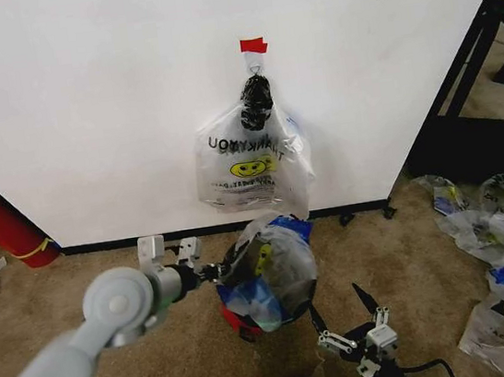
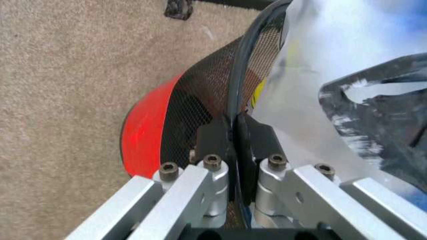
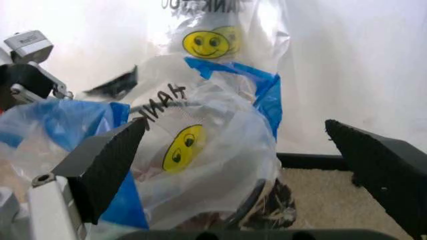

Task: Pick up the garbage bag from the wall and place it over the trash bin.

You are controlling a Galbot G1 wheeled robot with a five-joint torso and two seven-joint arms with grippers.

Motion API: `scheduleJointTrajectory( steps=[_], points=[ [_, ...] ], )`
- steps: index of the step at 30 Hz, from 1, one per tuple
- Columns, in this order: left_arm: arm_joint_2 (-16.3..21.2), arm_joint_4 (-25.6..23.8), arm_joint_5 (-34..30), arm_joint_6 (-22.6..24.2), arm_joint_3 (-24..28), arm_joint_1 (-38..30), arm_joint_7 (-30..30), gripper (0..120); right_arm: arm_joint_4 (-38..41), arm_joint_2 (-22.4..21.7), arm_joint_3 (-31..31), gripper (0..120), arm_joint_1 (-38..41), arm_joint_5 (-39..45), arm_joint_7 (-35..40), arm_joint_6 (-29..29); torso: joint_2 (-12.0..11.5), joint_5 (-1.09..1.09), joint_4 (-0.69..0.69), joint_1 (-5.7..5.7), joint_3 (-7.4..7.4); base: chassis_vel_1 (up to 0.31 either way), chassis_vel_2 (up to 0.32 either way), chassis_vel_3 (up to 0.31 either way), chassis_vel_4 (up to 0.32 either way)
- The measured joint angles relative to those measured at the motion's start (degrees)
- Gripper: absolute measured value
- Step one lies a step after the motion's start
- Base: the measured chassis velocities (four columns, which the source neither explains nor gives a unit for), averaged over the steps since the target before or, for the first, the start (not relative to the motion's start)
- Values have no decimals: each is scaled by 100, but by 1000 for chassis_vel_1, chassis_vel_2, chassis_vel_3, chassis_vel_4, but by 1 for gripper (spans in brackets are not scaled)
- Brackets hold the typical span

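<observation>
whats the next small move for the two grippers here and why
Probably the right gripper should close in and pinch the loose garbage bag on its side. The left gripper is shut on the trash bin rim with bag film, while the right one hangs open, short of the bin, and the bag looks bunched, not spread.

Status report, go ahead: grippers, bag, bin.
Left gripper shut on trash bin rim. Right gripper open beside it. Garbage bag draped over bin. Nothing in the way.
</observation>
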Motion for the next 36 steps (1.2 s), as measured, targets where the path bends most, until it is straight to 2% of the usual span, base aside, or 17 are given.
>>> scheduleJointTrajectory(
  steps=[3,5,8,12,20,29,35,36],
  points=[
    [-274,45,82,-207,48,16,-221,1,73,3,104,100,-81,27,22,-21,0,0,-1,0,0,0,0,0,0],
    [-319,67,115,-240,65,17,-243,1,85,5,119,100,-93,27,23,-22,0,1,-1,0,0,0,0,0,0],
    [-714,309,441,-508,204,37,-361,1,173,32,193,100,-163,26,38,-32,0,-1,-1,0,0,0,0,0,0],
    [-1036,525,730,-751,277,77,-409,1,252,52,243,100,-235,17,47,-38,0,0,-1,0,0,0,0,0,0],
    [-1380,824,1086,-978,248,261,-321,1,259,106,182,100,-250,-69,56,-35,0,0,1,0,0,0,0,0,0],
    [-1361,742,1238,-807,125,522,-275,4,259,125,132,100,-236,-130,61,-34,0,-1,-2,0,0,0,0,0,0],
    [-1149,467,1393,-585,-18,732,-272,29,266,148,50,100,-219,-174,63,-30,0,-1,-2,1,1,0,0,0,0],
    [-1149,467,1393,-585,-18,732,-272,29,266,148,50,100,-219,-174,63,-30,0,-1,-2,1,1,0,0,0,0]
  ],
)
